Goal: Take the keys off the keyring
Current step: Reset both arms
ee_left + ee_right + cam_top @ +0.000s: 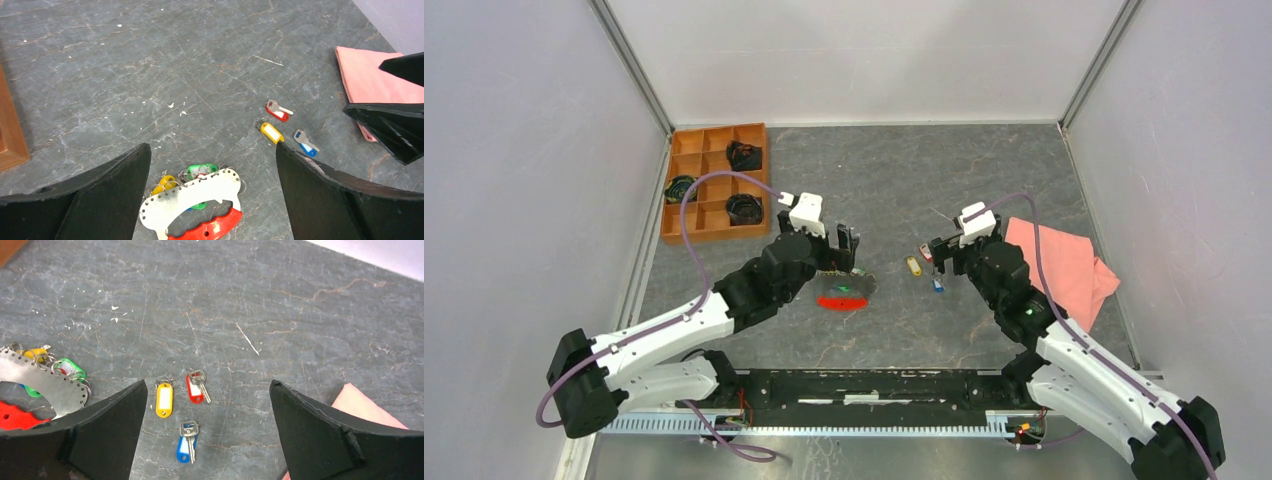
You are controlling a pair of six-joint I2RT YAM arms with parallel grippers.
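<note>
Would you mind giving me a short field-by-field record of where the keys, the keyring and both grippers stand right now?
off the ring: three, a red key, a yellow key and a blue key, loose on the table
on the ring: at least a green key and a second yellow key
keyring: flat on the table, below the left gripper, unheld
left gripper: open, empty
right gripper: open, above the loose keys
elsewhere: pink cloth right, wooden tray far left
</note>
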